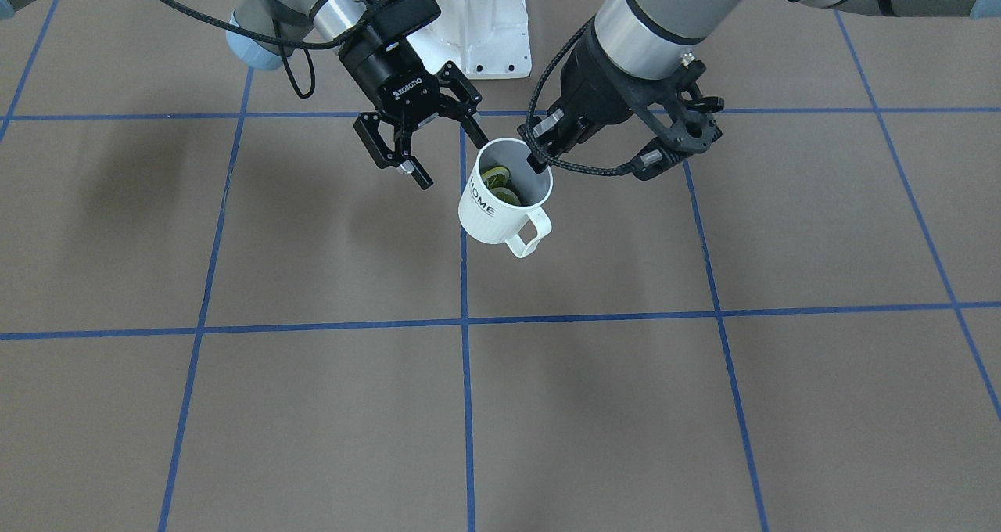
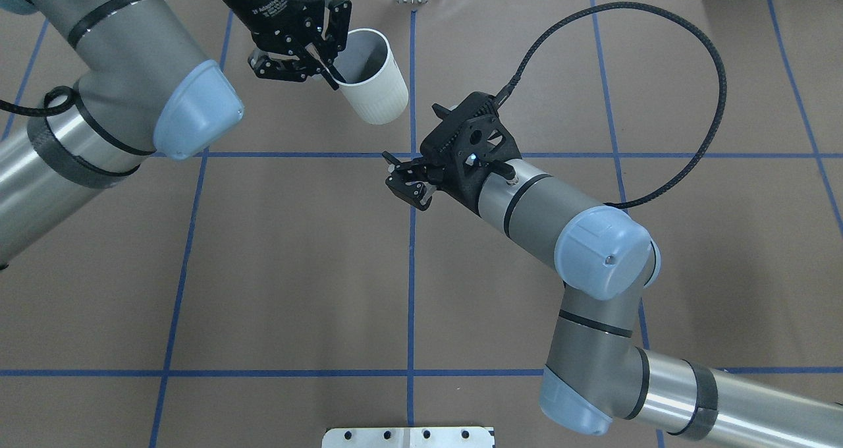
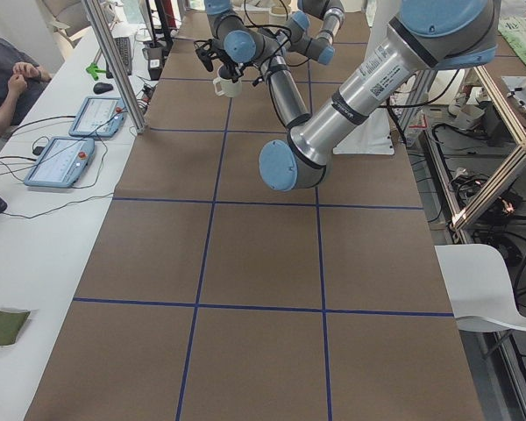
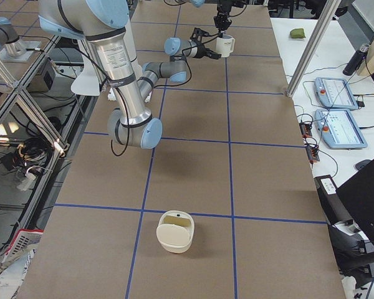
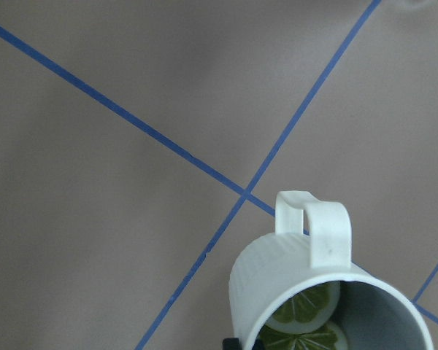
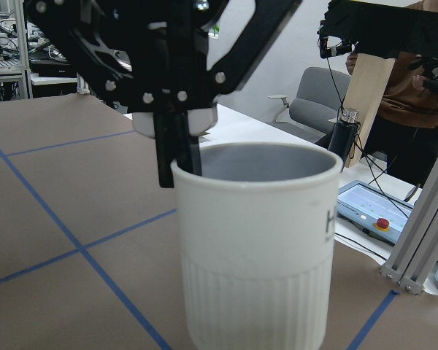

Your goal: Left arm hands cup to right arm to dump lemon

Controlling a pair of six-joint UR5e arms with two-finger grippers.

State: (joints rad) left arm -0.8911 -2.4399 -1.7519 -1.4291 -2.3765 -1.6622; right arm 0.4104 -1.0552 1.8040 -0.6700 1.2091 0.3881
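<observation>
A white mug (image 4: pixel 226 45) hangs under the left end effector (image 4: pixel 224 31), over the counter (image 4: pixel 193 180). The right end effector (image 4: pixel 209 48) is just beside the mug. Far from the mug lies a cream tub (image 4: pixel 174 232).

The mug (image 1: pixel 494 211) looks like white ceramic with a soft sheen, ribbed on its lower half, smooth above, matt grey inside. The bench (image 1: pixel 313 407) wears a matt brown sheet crossed by blue tape (image 1: pixel 468 407). The right pincer (image 1: pixel 452 160) and left pincer (image 1: pixel 539 164) are matt black.
</observation>
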